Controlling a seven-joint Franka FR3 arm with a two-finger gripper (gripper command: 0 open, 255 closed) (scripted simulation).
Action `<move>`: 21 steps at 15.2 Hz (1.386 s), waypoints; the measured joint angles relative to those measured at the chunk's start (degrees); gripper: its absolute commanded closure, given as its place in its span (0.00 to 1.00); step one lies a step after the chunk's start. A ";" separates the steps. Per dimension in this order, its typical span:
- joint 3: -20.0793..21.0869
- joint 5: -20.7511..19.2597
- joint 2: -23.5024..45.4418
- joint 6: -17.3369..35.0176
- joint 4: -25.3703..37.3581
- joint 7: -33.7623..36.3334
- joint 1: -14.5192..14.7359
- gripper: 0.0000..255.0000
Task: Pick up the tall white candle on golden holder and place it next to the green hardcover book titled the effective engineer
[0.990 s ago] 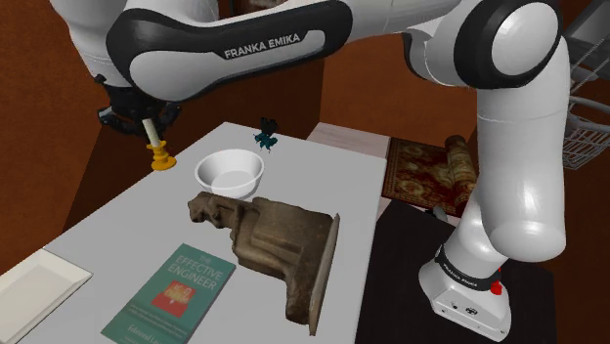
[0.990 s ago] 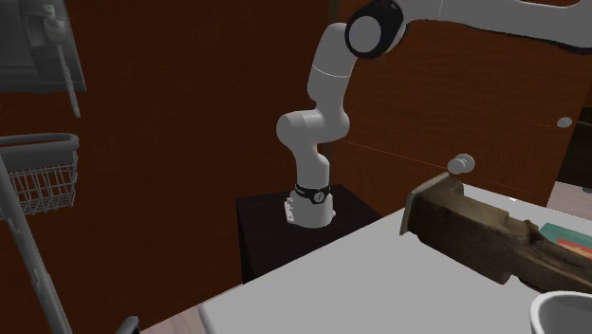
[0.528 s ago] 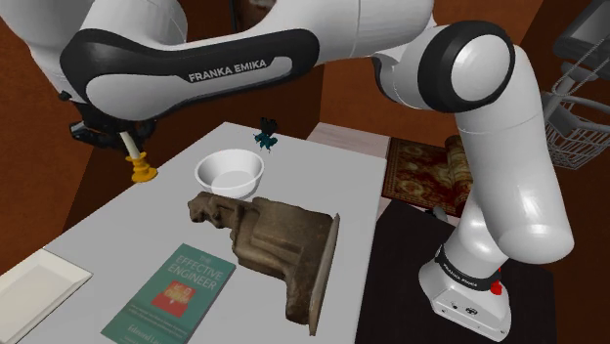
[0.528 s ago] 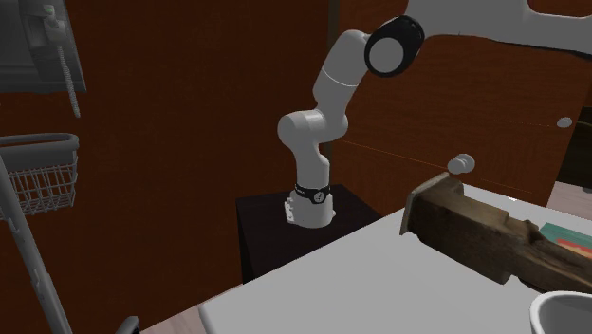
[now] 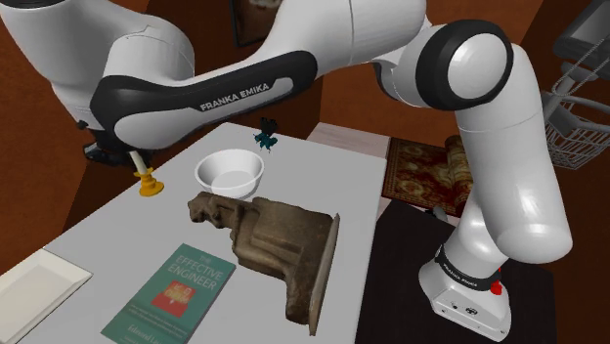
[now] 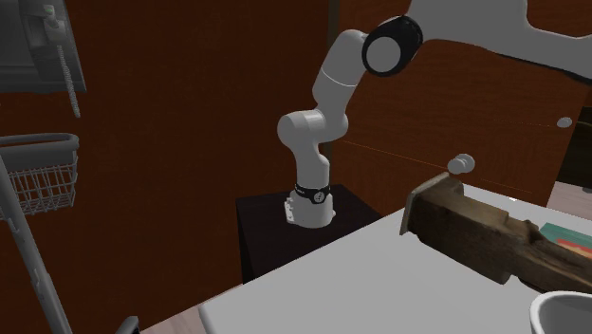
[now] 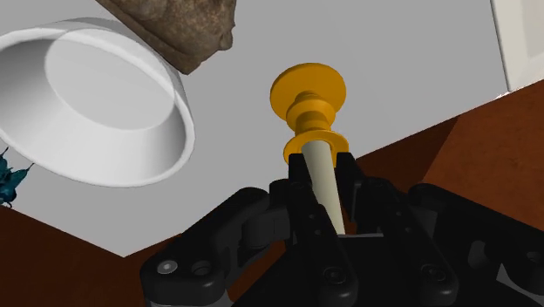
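- Gripper [image 7: 321,167]: my two black fingers are clamped on the white stick of the candle [image 7: 324,187], just behind its collar. The grip is on the stick itself, not on the holder.
- Holder [image 7: 308,96]: the golden foot points away from my palm toward the grey table [image 5: 127,235]. It looks clear of the surface, though I cannot confirm the gap.
- Change over the last second: the candle has travelled with my hand along the table edge on the shoulder view's left. It started at the far stretch of that edge and now hangs level with the bowl [image 5: 230,174], toward the near end. My forearm has swung the same way.
- Unchanged: the bowl, the brown carving [image 5: 274,244] near the table's middle and the small teal figure [image 5: 266,137] at the far edge all lie where they did.
- Book [image 5: 176,293]: the green book lies flat at the near edge, between the carving and the white tray [image 5: 34,283] at the near corner. It is well apart from the candle.
- Judgement: the pick is complete and the carry is under way.
- Remaining: continue along the same edge, then lower the foot squarely onto bare table beside the book. A tilted release would topple so tall a piece.
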 measured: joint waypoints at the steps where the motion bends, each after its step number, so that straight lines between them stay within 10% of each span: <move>1: -0.06 -0.12 0.02 0.63 -0.66 0.25 -0.17 1.00; 21: -2.39 -4.56 3.83 11.58 -9.48 6.91 -0.54 1.00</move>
